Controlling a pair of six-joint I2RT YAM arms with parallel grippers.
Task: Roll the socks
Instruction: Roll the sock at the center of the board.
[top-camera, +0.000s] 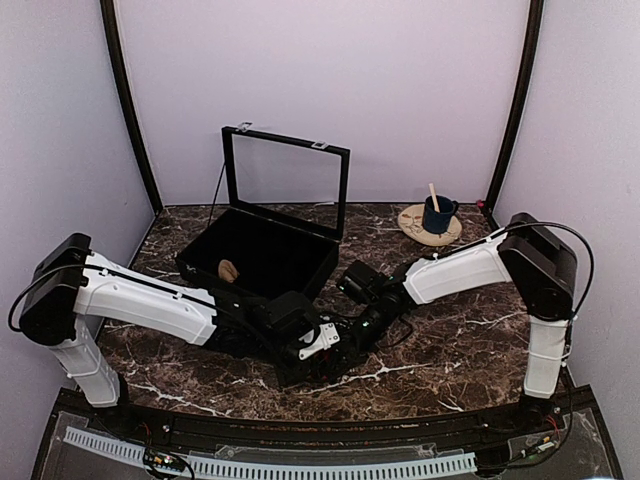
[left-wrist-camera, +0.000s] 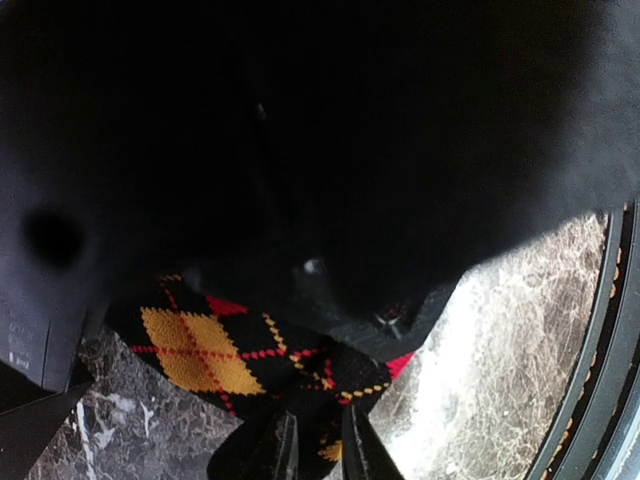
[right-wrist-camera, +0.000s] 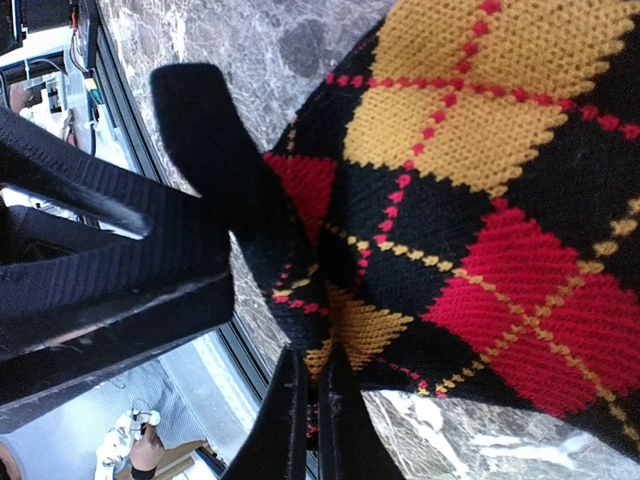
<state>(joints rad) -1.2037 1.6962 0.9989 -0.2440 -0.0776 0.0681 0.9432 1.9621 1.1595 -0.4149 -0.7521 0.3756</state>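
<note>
Socks lay near the table's six o'clock edge, six o'clock of the black box. Left gripper and right gripper each pinched their fabric; such thin holds might slip if the arms pulled apart, undoing the roll.

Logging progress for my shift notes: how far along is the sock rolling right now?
Done: only the approach; the socks lie on the marble table. In hand: the left gripper and the right gripper each pinch a fabric edge. Left: the rolling itself; in the right wrist view the argyle fabric looks mostly flat, and no finished roll shows.
</note>
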